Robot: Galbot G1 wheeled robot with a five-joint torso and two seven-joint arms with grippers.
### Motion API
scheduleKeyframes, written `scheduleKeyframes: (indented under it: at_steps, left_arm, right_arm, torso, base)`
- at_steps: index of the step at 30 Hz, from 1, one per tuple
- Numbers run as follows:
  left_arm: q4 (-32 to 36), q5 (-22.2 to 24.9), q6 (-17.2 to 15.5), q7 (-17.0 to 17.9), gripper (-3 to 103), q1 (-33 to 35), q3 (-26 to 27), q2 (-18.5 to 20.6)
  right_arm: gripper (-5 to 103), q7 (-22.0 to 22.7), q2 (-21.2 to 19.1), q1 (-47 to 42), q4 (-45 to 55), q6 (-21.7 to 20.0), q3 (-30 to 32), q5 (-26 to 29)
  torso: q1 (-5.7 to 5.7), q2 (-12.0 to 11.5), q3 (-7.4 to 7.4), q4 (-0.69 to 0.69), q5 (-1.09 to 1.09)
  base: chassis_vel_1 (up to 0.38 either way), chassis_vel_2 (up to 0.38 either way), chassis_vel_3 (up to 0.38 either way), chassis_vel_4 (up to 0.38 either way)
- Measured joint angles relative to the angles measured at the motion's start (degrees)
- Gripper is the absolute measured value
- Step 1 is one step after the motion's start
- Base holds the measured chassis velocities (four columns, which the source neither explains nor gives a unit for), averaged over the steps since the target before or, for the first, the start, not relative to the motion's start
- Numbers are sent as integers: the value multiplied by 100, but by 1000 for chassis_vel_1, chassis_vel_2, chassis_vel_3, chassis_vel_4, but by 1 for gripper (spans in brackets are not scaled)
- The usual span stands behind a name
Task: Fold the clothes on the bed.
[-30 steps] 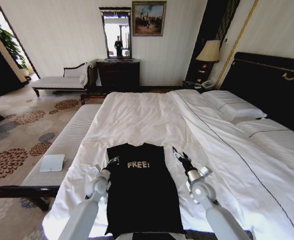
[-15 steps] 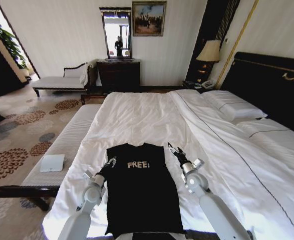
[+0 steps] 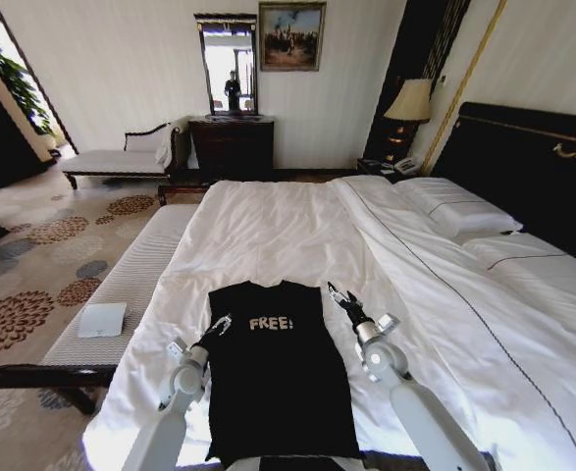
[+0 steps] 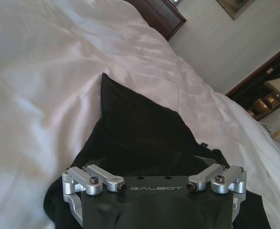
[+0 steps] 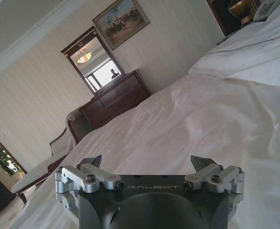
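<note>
Black tee (image 3: 276, 378) flat on bed (image 3: 268, 231); L gripper (image 3: 220, 325) at its left edge, R gripper (image 3: 339, 299) at its right, both spread.

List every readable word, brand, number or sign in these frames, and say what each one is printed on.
"FREE!" in pale letters on the chest of the black T-shirt, which lies on the bed.
"GALBOT" on the body of the left pincer, seen in the left wrist view.
"GALBOT" on the body of the right pincer, seen in the right wrist view.
No other legible text.
</note>
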State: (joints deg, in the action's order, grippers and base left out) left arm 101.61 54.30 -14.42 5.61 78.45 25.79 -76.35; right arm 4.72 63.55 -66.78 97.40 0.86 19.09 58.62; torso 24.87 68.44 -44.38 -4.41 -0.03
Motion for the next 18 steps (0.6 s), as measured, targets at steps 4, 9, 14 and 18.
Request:
scheduleKeyframes:
  at_steps: [4,9,14,18]
  left_arm:
    - [631,-177,21,-94,100,608,22,191]
    - [1057,-326,57,-183,100,976,154,292]
    - [1111,-174,76,-76,100,850,390,343]
    - [1025,-27,67,-10,100,691,419,419]
  right_arm:
    - [100,36,62,59,-96,6,-41,4]
    - [100,53,16,412,-520,-57,-234,194]
    - [100,-216,-206,876,-1306,-453,-442,630]
    - [100,-602,-334,937,-1584,-622,-414,712]
  torso:
    - [-2,1,0,1,-1]
    - [-1,1,0,1,-1]
    - [-1,1,0,7,0]
    - [0,0,0,-5,-2]
  base:
    - [0,0,0,0]
    - [0,0,0,0]
    - [0,0,0,0]
    - [0,0,0,0]
